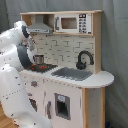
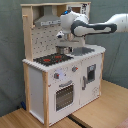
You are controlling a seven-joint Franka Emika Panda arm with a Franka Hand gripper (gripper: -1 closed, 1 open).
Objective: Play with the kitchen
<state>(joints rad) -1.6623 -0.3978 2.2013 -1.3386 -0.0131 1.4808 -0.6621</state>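
Observation:
The kitchen [image 1: 75, 95] [image 2: 55, 85] is a tall white and light-wood toy, seen in both exterior views. It has a black stovetop [image 1: 44, 67] [image 2: 51, 59], a grey sink [image 1: 72, 74] [image 2: 84, 50], a black faucet [image 1: 84, 59], a hood [image 1: 40, 25] [image 2: 46, 21], an oven door [image 2: 63, 95] and a small microwave [image 1: 72, 23]. A small metal pot [image 1: 39, 60] [image 2: 64, 49] is held up over the back of the stovetop. My gripper [image 1: 33, 51] [image 2: 62, 41] hangs just above the pot, pointing down. The white wrist hides how it meets the pot.
The white arm fills the first exterior view's left side and reaches in from the second exterior view's right. A grey curtain hangs behind the kitchen. A wooden floor [image 2: 100, 112] spreads in front. The rounded counter end [image 1: 102, 78] juts out beside the sink.

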